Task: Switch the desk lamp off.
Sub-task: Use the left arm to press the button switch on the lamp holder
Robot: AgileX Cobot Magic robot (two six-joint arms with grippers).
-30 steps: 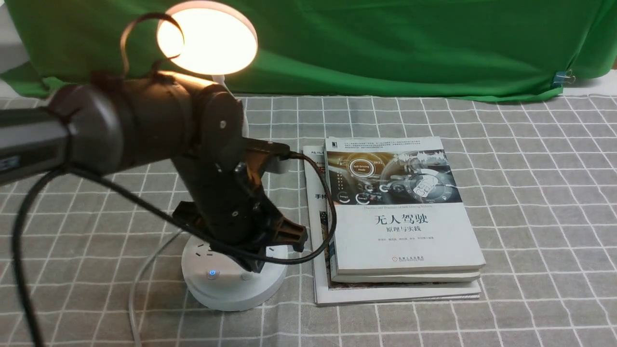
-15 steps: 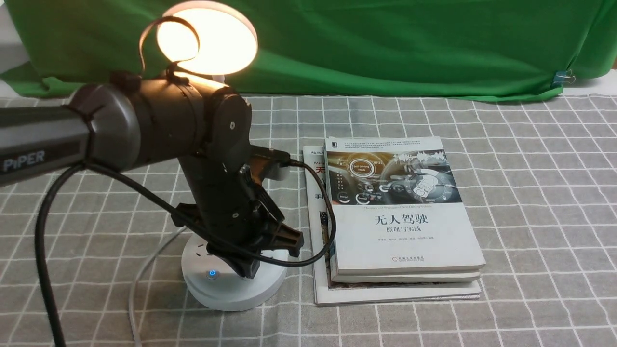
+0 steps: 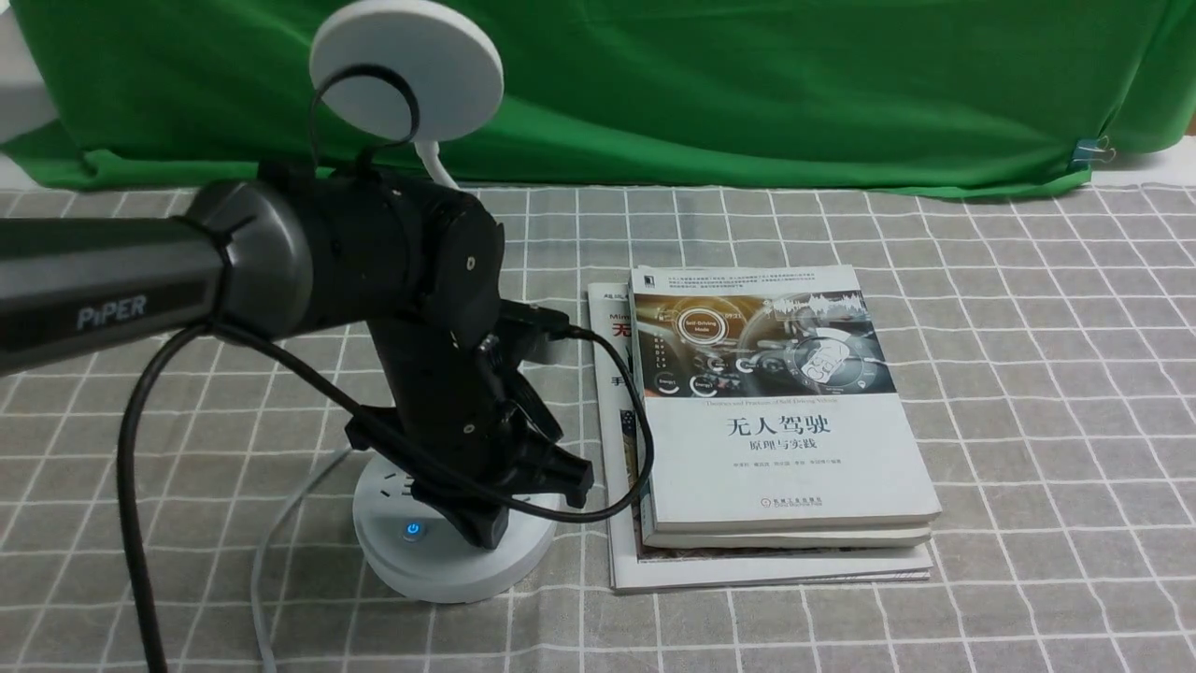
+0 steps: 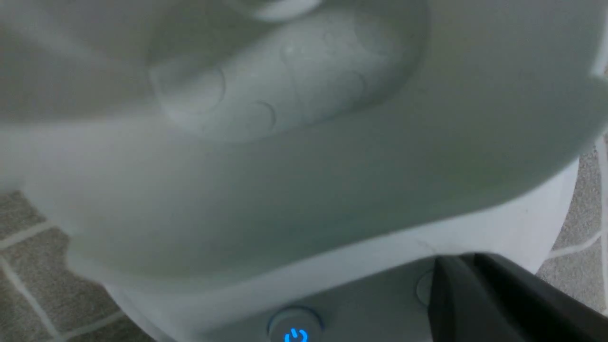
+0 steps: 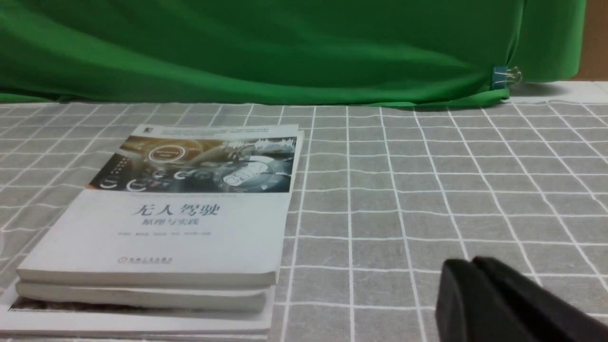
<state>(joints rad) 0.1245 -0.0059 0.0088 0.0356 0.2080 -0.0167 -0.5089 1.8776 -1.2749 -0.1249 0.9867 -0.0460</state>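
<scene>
Light has gone from the desk lamp (image 3: 406, 70): its disc head, glowing half a second ago, is now plain white, so the switch-off looks done. The lamp stands at the left of the checked cloth (image 3: 1028, 374), just beside the stack of books (image 3: 775, 421). The left gripper (image 3: 486, 531), jaws pressed together and holding nothing, has its tip down on the round base at the plain button (image 4: 422, 287), next to the blue-lit button (image 3: 411, 531). The right gripper (image 5: 475, 294), likewise closed and empty, hangs low over the cloth, out of the front view.
</scene>
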